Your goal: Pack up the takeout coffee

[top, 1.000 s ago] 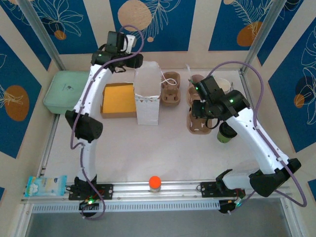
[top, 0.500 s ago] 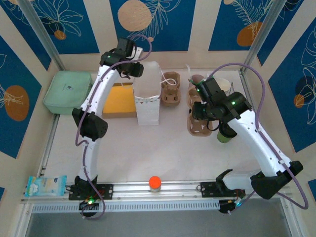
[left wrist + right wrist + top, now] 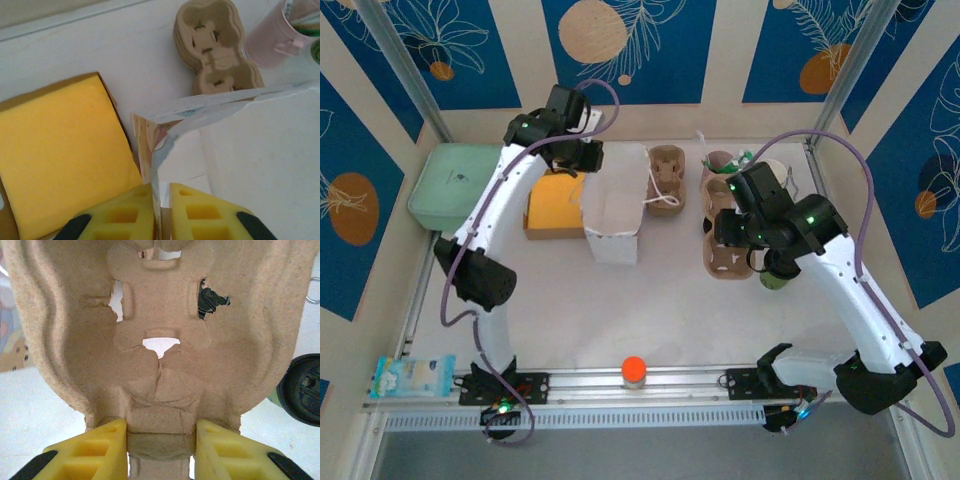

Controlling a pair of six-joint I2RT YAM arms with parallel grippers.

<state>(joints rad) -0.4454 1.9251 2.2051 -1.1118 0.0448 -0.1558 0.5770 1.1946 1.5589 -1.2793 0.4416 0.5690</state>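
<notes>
Left tool [image 3: 160,200] pinches paper bag [image 3: 260,150] rim; right tool [image 3: 160,440] grips carrier [image 3: 160,315] edge; takeout coffee [image 3: 302,390] just beside.

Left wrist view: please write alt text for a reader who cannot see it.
Two yellow jaws at the bottom edge pinch the rim of an open white paper bag. To its left lies a brown-edged yellow pad; beyond it stand a brown pulp cup carrier and, at the top right, a pink cup.
</notes>
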